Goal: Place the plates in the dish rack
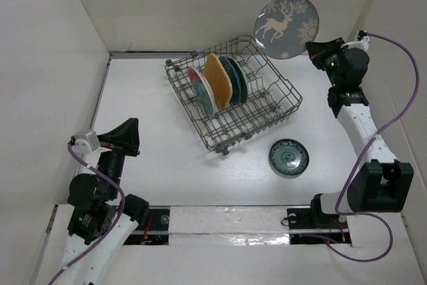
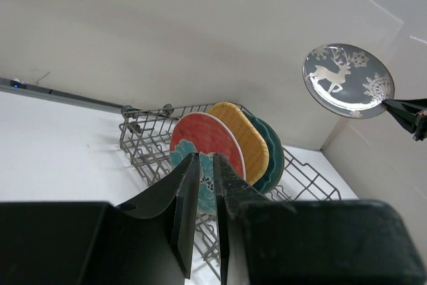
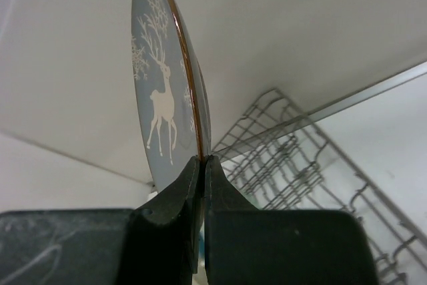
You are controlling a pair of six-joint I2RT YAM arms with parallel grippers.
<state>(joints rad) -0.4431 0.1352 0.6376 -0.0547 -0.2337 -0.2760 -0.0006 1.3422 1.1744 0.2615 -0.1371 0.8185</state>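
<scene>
The grey wire dish rack (image 1: 291,98) stands at the table's middle back. In it stand on edge a red plate with teal flowers (image 1: 198,90), a yellow woven plate (image 1: 218,81) and a teal scalloped plate (image 1: 237,79). I cannot make out the pale mint plate. The small dark ringed plate (image 1: 288,157) lies flat on the table, right of the rack. My right gripper (image 1: 315,49) is shut on the rim of the grey deer plate (image 1: 287,26), held upright in the air behind the rack's right corner. My left gripper (image 1: 136,137) is empty, with its fingers nearly together, far left of the rack.
White walls enclose the table on the left, back and right. In the left wrist view the rack (image 2: 143,131) and the red plate (image 2: 207,135) lie ahead, and the deer plate (image 2: 347,79) is up at the right. The right wrist view shows the rack (image 3: 280,151) below the deer plate (image 3: 157,85).
</scene>
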